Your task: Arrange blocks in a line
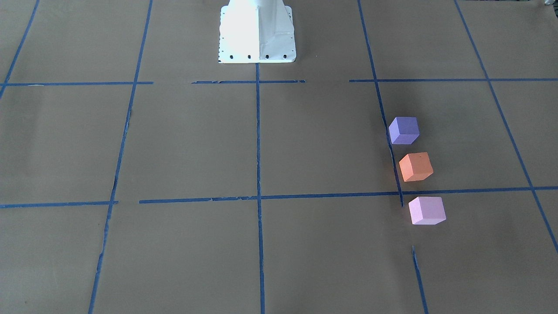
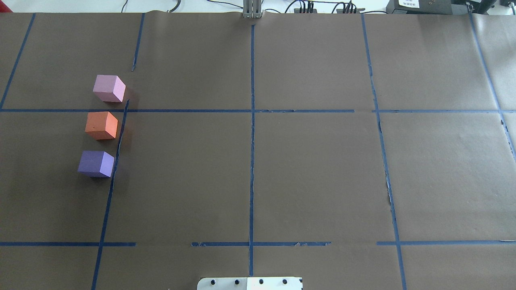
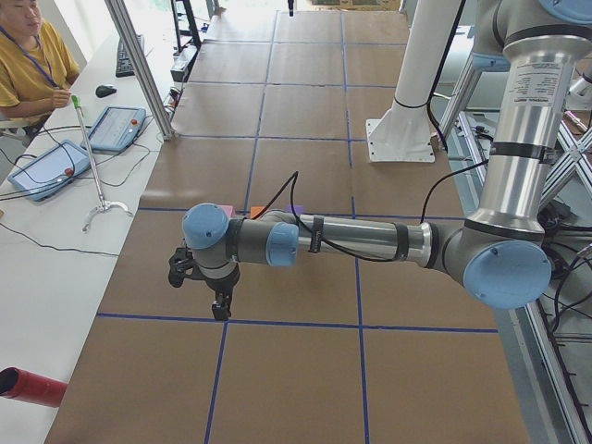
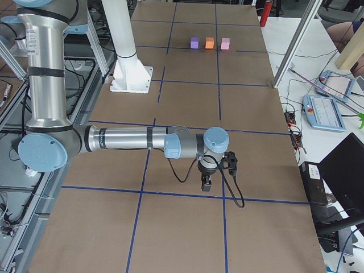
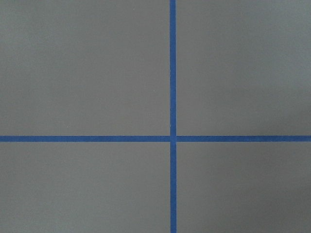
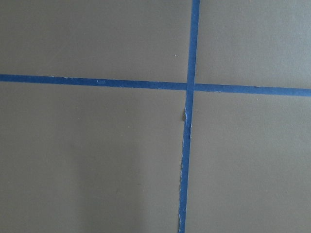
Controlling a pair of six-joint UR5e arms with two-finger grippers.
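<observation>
Three cubes stand in a short row with small gaps, beside a blue tape line on the robot's left side of the table: the dark purple block (image 1: pixel 403 130) (image 2: pixel 96 163), the orange block (image 1: pixel 416 167) (image 2: pixel 101 125) and the pink-lilac block (image 1: pixel 427 210) (image 2: pixel 109 88). They show far off in the exterior right view, purple (image 4: pixel 194 42), orange (image 4: pixel 209 42) and pink (image 4: pixel 225 43). My left gripper (image 3: pixel 220 310) and my right gripper (image 4: pixel 206 185) hang over bare paper, far from the blocks. I cannot tell whether either is open or shut. Both wrist views show only paper and tape.
The white robot pedestal (image 1: pixel 257 39) (image 2: pixel 250 283) stands at the table's robot side. Blue tape lines (image 2: pixel 252 121) cross the brown paper. An operator (image 3: pixel 28 55) sits by a side desk with teach pendants (image 3: pixel 51 168). A red cylinder (image 3: pixel 32 387) lies near it.
</observation>
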